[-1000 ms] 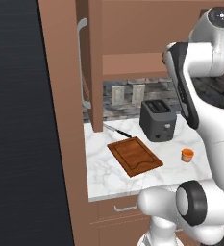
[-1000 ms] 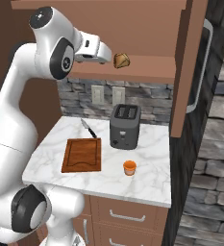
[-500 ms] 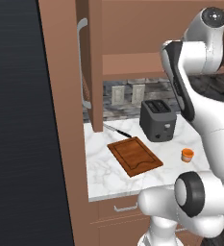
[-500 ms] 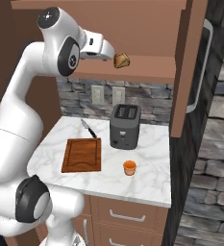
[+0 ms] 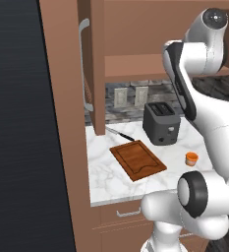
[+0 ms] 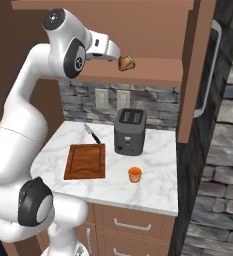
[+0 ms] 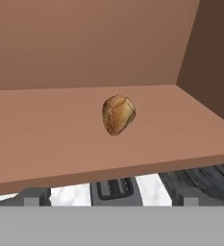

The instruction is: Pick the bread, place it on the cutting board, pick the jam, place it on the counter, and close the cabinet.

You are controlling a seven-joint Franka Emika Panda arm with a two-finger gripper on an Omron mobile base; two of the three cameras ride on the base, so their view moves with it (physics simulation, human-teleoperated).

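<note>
Bread [image 7: 118,114] sits on the open cabinet's [image 6: 153,30] shelf [image 7: 51,139], roughly mid-width and back from the front edge, resting on its side with the darker crease showing. From the right base view I see it about midway back on the shelf, with my hand [image 6: 115,53] raised just beside it on the left, not touching. In the hand view the two fingertips [image 7: 32,196] stand spread wide apart at the bottom corners with nothing between them, and the bread lies ahead of them, centred in the gap.

Down on the counter [image 6: 158,175] the cutting board [image 6: 85,161] lies flat near the left front part of the marble, nothing on it. A knife [image 6: 92,133] lies behind it toward the back left corner. A dark toaster [image 6: 130,131] stands near the back edge about midway along. The jam [image 6: 134,174] stands upright on the marble in front of the toaster, toward the front edge and apart from the board.

The cabinet doors stand open; I see one door [image 5: 91,64] edge-on in the left base view with its long bar handle [image 5: 82,64], and the other at the right of the right base view
</note>
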